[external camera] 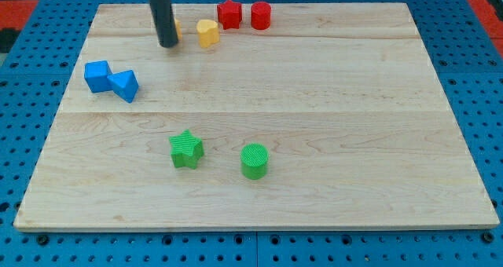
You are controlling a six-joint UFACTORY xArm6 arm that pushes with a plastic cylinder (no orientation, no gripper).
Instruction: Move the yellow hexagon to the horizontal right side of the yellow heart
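Jawless, my tip (167,44) hides what is probably the yellow hexagon (176,28); next, push it past the yellow heart (207,33)

No readable text, labels, brands, numbers or signs anywhere on board or blocks.

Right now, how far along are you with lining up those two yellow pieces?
Not done yet, I think. The right-hand yellow block lies beside and level with the left-hand yellow block, a small gap between them. My tip stands at the left one's lower left, and the rod hides most of it. What is left is getting the left one, the hexagon, to the right side of the heart.
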